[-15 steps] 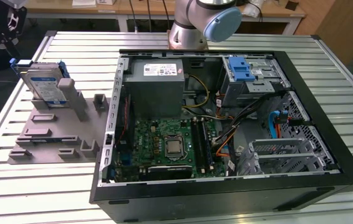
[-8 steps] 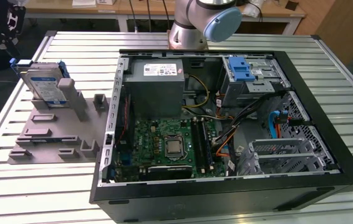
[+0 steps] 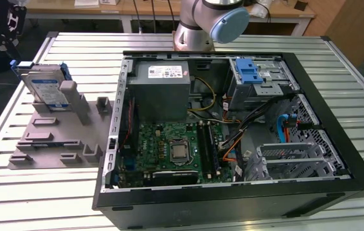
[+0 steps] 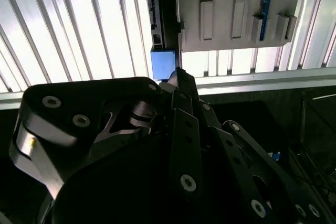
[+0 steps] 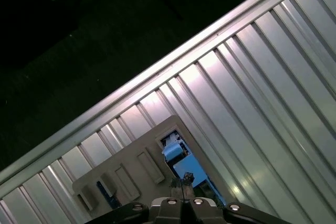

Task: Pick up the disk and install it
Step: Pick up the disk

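my black gripper point(image 3: 2, 26) hangs closed and empty above the ribbed aluminium surface point(image 3: 72, 53), its tips pressed together in the first wrist view point(image 5: 182, 183). below it and untouched, the flat silver disk point(image 3: 44, 86) in its blue plastic carrier stands on edge in a grey slotted plastic stand point(image 3: 53, 139). in both wrist views the carrier's blue corner point(image 4: 163, 64) point(image 5: 174, 152) sits just past my tips. the open black computer case point(image 3: 233, 211) lies beyond the stand, well apart from my gripper.
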